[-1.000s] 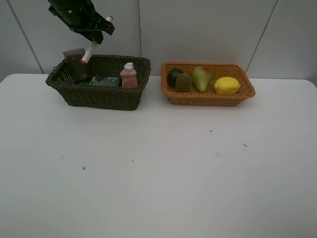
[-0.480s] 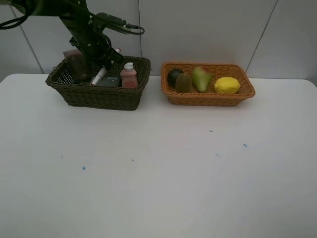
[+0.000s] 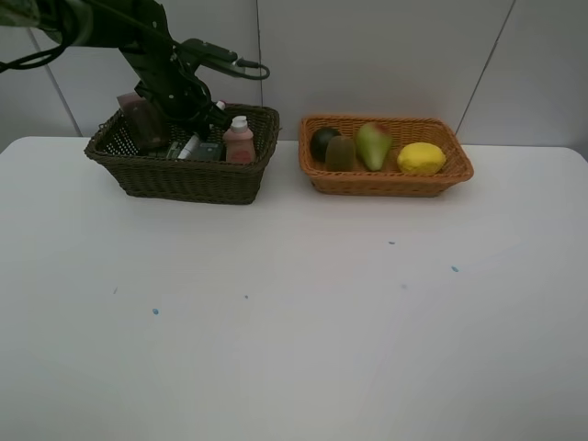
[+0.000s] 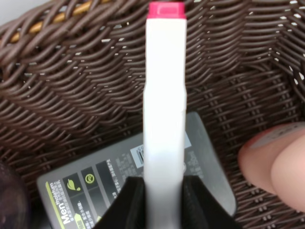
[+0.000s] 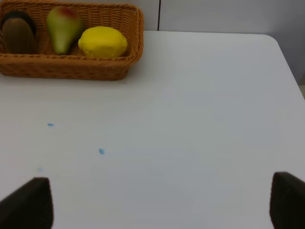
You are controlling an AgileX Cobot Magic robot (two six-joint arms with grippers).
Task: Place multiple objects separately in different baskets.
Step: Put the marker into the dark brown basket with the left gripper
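Marker (image 4: 164, 119), white with a red tip, sits clamped in the left gripper (image 4: 162, 200) inside the dark wicker basket (image 3: 184, 175) at far left, over the dark green bottle (image 4: 95, 181) and beside the pink bottle (image 3: 239, 141). Right gripper (image 5: 157, 205) hangs wide open, empty, nearer than the orange basket (image 3: 386, 179).

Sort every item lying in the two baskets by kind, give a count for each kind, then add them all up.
Fruit: 4 – mangosteen, kiwi, pear, lemon
Bottles: 2 – pink bottle, dark green bottle
Cups: 1 – mauve cup
Markers: 1 – white marker, gripped by the left gripper
Total: 8
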